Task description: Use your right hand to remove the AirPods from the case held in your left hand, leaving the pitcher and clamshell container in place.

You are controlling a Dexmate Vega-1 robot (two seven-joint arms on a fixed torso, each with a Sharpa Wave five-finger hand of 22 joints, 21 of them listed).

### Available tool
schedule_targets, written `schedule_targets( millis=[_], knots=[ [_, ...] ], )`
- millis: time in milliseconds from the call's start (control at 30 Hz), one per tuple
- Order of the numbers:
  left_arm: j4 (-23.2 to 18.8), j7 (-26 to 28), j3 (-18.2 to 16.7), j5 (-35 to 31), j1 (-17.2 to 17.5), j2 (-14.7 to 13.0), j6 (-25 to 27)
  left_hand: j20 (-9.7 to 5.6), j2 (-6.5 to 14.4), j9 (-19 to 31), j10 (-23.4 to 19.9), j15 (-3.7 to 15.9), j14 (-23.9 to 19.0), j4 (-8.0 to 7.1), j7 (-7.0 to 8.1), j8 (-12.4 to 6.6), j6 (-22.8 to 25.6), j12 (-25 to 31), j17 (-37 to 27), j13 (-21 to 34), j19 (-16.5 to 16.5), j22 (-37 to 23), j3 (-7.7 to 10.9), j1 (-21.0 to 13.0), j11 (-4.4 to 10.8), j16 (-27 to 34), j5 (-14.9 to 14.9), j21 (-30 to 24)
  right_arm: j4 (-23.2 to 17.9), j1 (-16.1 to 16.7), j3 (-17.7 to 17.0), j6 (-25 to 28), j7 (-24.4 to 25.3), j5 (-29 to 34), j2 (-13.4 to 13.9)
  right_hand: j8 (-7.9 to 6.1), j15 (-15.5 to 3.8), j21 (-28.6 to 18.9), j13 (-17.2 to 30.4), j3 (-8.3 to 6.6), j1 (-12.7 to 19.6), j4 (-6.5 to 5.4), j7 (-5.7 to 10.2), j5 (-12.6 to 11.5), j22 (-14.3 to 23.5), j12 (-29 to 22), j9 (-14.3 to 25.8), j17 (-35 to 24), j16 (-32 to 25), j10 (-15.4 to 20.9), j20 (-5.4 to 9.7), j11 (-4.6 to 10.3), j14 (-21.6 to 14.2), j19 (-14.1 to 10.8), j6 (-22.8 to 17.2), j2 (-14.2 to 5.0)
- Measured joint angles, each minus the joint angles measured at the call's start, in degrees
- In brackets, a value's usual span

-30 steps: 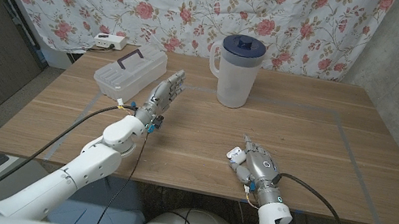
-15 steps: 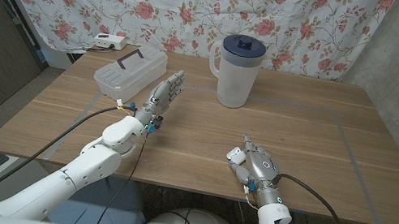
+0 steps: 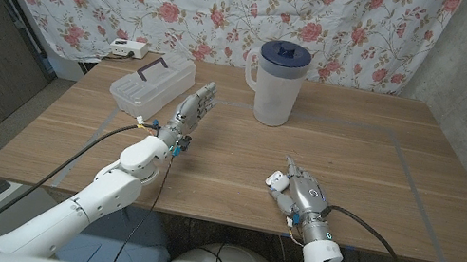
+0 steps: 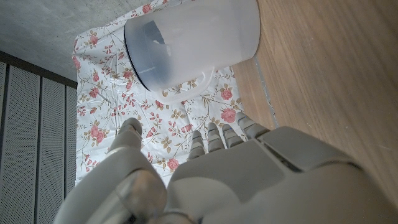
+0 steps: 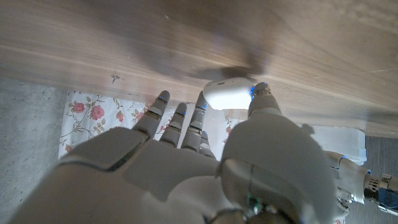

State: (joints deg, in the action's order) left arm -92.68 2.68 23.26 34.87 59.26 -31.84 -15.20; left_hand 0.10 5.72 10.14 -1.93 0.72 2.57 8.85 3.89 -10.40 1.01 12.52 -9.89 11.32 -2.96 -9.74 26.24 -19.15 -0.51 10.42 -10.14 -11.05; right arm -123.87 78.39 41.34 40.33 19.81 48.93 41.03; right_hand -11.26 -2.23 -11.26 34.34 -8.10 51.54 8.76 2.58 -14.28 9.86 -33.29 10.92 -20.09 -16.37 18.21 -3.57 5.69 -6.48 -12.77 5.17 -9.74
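In the head view, starting at the upper left of the table [image 3: 398, 179], we see the clear clamshell container [image 3: 153, 84] with a black mark on its lid. Just right of it our left hand [image 3: 193, 108] is raised, fingers stretched out and apart, holding nothing; the left wrist view shows those fingers [image 4: 211, 138] pointing toward the pitcher [image 4: 193, 46]. The case named in the task is not in this hand.

Moving right, the frosted pitcher [image 3: 276, 85] with a dark blue lid stands at upper centre of the head view, well apart from both hands.

At lower centre-right, our right hand [image 3: 301, 194] sits low at the near edge of the table. A small white AirPods case [image 3: 275, 182] is held between its thumb and fingers. The right wrist view shows the case [image 5: 229, 93] touching the thumb tip, with the other fingers [image 5: 158, 111] extended beside it; it is gripped.
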Motion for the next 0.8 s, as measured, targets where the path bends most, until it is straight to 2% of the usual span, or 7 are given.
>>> schedule_targets(
  millis=[67,233,267,367,533,800],
  knots=[
    [-0.04,0.0,0.0,0.0,0.04,-0.01,0.0,0.0,0.0,0.0,0.0,0.0,0.0,0.0,0.0,0.0,0.0,0.0,0.0,0.0,0.0,0.0,0.0,0.0,0.0,0.0,0.0,0.0,-0.06,0.16,-0.21,-0.44,0.76,-0.43,0.0,-0.4,0.08,0.0,0.06,0.0,0.07,0.0,0.06,-0.35,0.0,-0.22,0.0,0.0,0.0,0.12,-0.19,-0.12,-0.34,-0.2,-0.26,0.07],
    [-0.04,-0.05,0.0,0.07,0.18,-0.02,-0.17,0.0,0.0,0.0,0.0,0.0,0.0,0.0,0.0,0.0,0.0,0.0,0.0,0.0,0.0,0.0,0.0,0.0,0.0,0.0,0.0,0.0,-0.53,1.11,-1.58,-2.16,3.15,-2.42,-0.18,-0.4,0.07,-0.22,0.12,-0.17,0.14,0.15,-0.02,-0.57,0.0,-0.66,0.0,-0.22,0.0,0.52,-0.02,-0.51,-0.73,-0.81,-0.99,0.15],
    [-0.04,-0.06,0.0,0.07,0.2,-0.02,-0.19,0.0,0.0,0.0,0.0,0.0,0.0,0.0,0.0,0.0,0.0,0.0,0.0,0.0,0.0,0.0,0.0,0.0,0.0,0.0,0.0,0.0,-0.59,1.23,-1.8,-2.58,3.63,-3.0,-0.23,-0.4,0.08,-0.22,0.13,-0.48,0.14,-0.16,-0.02,-0.57,0.0,-0.66,0.0,-0.27,0.0,0.52,-0.2,-0.51,-0.73,-1.01,-0.98,0.15],
    [-0.04,-0.09,-0.01,0.1,0.27,0.0,-0.31,0.0,0.0,0.0,0.0,0.0,0.0,0.0,0.02,0.0,-0.02,0.0,0.0,0.0,0.0,0.0,0.0,0.0,0.0,0.0,0.0,0.0,-0.77,1.75,-2.89,-3.78,5.14,-4.84,-0.63,-0.4,-0.11,-0.22,0.15,-0.79,0.66,-0.16,-0.65,-0.79,0.01,-1.04,0.0,-0.27,0.0,0.82,-0.43,-0.82,-0.93,-1.23,-1.61,0.68],
    [0.26,-0.3,-0.01,0.25,0.36,0.16,-0.65,0.0,0.0,0.0,0.0,0.0,0.0,0.0,-0.81,0.49,-2.05,0.0,0.0,0.0,0.0,0.0,0.0,0.0,0.0,0.0,0.0,0.0,-1.32,2.31,-4.5,-5.75,7.0,-8.09,-1.21,-0.4,0.17,-0.22,0.16,-1.11,0.66,0.14,-0.64,-0.8,0.0,-1.3,0.01,-0.26,0.0,0.82,-0.66,-0.82,-1.25,-0.99,-1.6,0.69],
    [1.39,-2.09,0.27,0.85,0.21,0.61,-1.97,0.32,0.0,0.0,0.0,0.0,0.0,-0.43,-0.21,0.49,-2.67,0.0,0.0,0.0,0.32,0.0,-0.43,0.0,0.0,0.0,0.0,0.0,-2.28,2.64,-7.01,-8.73,9.33,-13.19,-1.68,-0.4,0.17,-0.22,0.76,-1.18,1.19,0.08,-0.44,-1.23,0.01,-1.31,0.01,-0.26,0.0,0.82,-0.64,-0.82,-1.25,-1.01,-2.21,1.22]
  ],
)
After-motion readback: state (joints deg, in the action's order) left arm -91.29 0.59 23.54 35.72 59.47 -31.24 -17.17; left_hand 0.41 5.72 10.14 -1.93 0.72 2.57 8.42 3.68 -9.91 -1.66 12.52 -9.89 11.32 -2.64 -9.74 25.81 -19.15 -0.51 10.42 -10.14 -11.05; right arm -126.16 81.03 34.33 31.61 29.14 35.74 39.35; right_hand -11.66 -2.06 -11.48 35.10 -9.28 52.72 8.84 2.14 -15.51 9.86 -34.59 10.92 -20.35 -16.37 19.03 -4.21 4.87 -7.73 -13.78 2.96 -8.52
